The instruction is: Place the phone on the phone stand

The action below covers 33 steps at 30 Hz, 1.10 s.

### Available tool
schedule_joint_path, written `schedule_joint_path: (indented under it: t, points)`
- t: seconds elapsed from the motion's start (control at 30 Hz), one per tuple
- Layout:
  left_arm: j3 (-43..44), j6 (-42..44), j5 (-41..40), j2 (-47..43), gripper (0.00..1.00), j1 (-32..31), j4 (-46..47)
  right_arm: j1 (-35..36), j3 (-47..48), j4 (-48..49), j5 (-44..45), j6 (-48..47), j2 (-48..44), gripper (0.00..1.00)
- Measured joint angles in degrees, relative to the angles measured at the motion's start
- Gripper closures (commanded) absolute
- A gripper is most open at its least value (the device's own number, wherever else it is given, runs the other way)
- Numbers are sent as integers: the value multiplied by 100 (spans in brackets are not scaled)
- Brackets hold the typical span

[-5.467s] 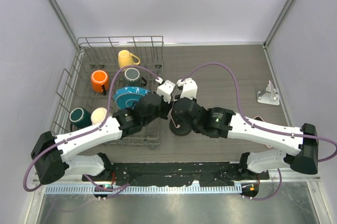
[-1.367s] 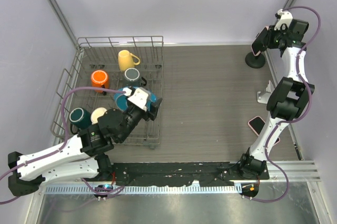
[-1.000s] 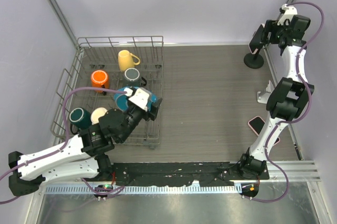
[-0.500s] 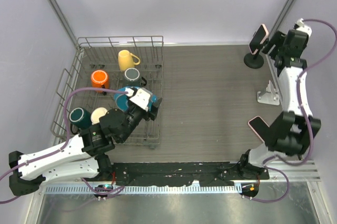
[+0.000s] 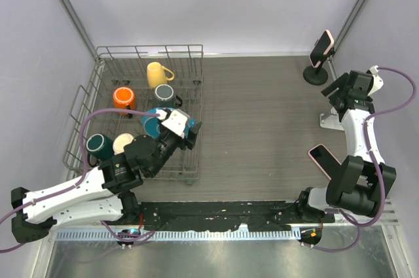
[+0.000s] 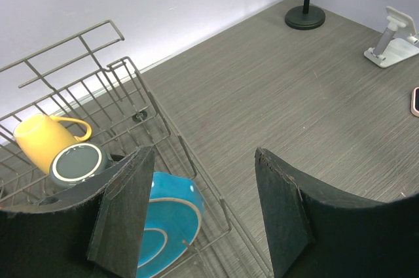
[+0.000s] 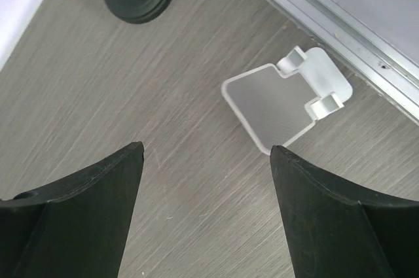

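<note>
The big gray table (image 5: 262, 127) fills most of the top view. On its left side sits a wire dish rack (image 5: 149, 47).

The left arm reaches over the rack. The left gripper (image 6: 204, 154) hangs above the middle of the rack's right side. Its two fingers are spread wide apart, and nothing is between them. The right arm bends up at the right side of the table. The right gripper (image 7: 206, 150) is in the air above the table, near a small white stand (image 7: 281, 98). Its fingers are wide apart too, and they hold nothing.

In the rack lies a blue plate (image 5: 157, 118). Around it are a yellow mug (image 5: 156, 72), an orange mug (image 5: 124, 99), a gray mug (image 5: 163, 93), a dark green mug (image 5: 98, 144) and a cream mug (image 5: 123, 142).

The phone stand (image 5: 315, 75) is at the far right corner of the table, with its round black foot flat on the table. The phone (image 5: 322, 48) sits up on top of it, tilted, with a pink edge. The right gripper is apart from it.

Another phone (image 5: 321, 159) with a pink edge is by the lower part of the right arm.
</note>
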Motion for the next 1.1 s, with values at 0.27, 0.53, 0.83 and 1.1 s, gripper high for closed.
schedule_joint_path:
  t: [0.27, 0.53, 0.83, 1.1]
  points:
    - [0, -22, 4, 0, 34, 0, 0, -140, 197, -549, -2, -614, 533, 28]
    - [0, -28, 15, -2, 33, 0, -2, 28, 280, -798, 299, -1641, 769, 36]
    - [0, -105, 42, -2, 34, -11, -2, 588, 682, -850, 1405, -2345, 1517, 51]
    - [0, -120, 44, 0, 33, -17, -4, 868, 986, -883, 2273, -2776, 1915, 92]
